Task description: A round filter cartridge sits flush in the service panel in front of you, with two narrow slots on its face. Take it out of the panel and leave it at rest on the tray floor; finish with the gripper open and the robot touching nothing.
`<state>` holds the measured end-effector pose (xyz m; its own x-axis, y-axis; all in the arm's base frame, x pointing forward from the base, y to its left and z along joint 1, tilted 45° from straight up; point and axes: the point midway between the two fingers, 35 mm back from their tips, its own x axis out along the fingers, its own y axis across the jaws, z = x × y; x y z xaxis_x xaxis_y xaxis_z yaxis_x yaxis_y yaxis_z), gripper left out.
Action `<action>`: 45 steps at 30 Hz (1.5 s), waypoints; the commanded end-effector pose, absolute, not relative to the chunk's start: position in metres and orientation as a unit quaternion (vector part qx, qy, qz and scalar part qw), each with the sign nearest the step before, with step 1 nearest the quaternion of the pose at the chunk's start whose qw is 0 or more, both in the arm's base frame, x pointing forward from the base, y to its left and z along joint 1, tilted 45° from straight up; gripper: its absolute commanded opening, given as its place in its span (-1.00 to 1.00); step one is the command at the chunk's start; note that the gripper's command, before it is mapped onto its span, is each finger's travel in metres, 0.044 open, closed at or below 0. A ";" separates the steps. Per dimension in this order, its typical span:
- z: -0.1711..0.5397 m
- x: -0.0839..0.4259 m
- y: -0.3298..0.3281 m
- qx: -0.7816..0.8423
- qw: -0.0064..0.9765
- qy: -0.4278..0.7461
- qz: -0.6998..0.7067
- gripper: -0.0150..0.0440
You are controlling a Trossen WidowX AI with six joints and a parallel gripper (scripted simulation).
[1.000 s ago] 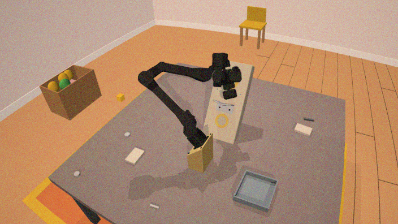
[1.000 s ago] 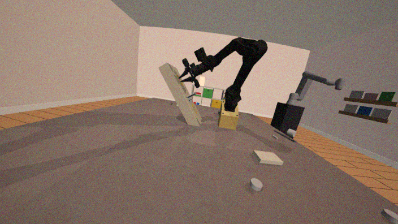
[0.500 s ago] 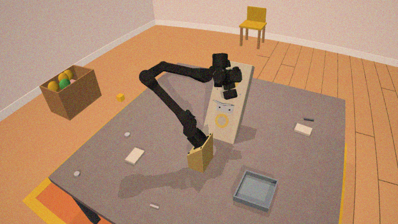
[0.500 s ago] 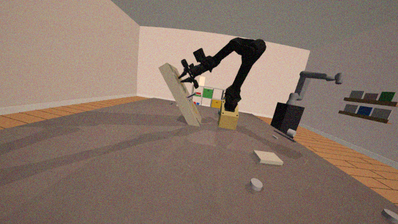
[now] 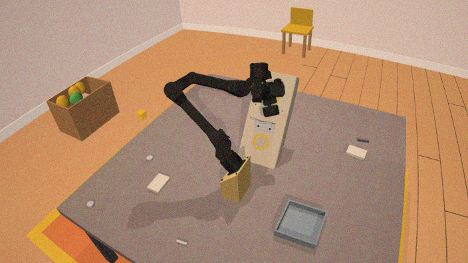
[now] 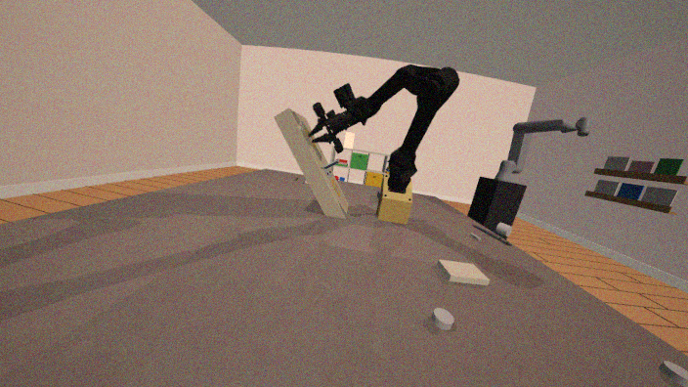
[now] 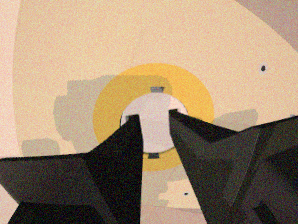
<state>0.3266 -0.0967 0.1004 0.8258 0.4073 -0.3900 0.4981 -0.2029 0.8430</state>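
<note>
The round filter cartridge (image 7: 155, 136) is a pale disc inside a yellow ring, seated in the upper part of the leaning cream service panel (image 5: 262, 159) (image 6: 304, 161) (image 7: 55, 45). My gripper (image 7: 153, 117) (image 6: 312, 138) is at the panel face. In the wrist view its two narrow fingertips sit at the two slots and look shut on the strip of the cartridge between them. The slots are partly covered by the tips, so their depth is hidden. In the top view the wrist hides the cartridge. The blue-grey tray (image 5: 295, 238) stands empty on the table at the front right.
Lower on the panel are a thin bluish bar (image 5: 262, 121), a small plate with two dark dots (image 5: 264, 127) and a second yellow ring (image 5: 254, 142). Cream blocks (image 5: 158, 182) (image 5: 356, 152), small discs (image 5: 149, 157) (image 5: 90, 204) and a white stick (image 5: 181, 242) lie about the table.
</note>
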 end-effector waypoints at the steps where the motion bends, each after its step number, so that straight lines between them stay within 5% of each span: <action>1: 0.101 0.327 -0.097 0.774 0.561 0.292 -0.040 -0.30; 5: 0.101 0.327 -0.097 0.774 0.561 0.292 -0.040 -0.49; 45: 0.098 0.329 -0.094 0.288 0.910 0.263 0.139 -0.49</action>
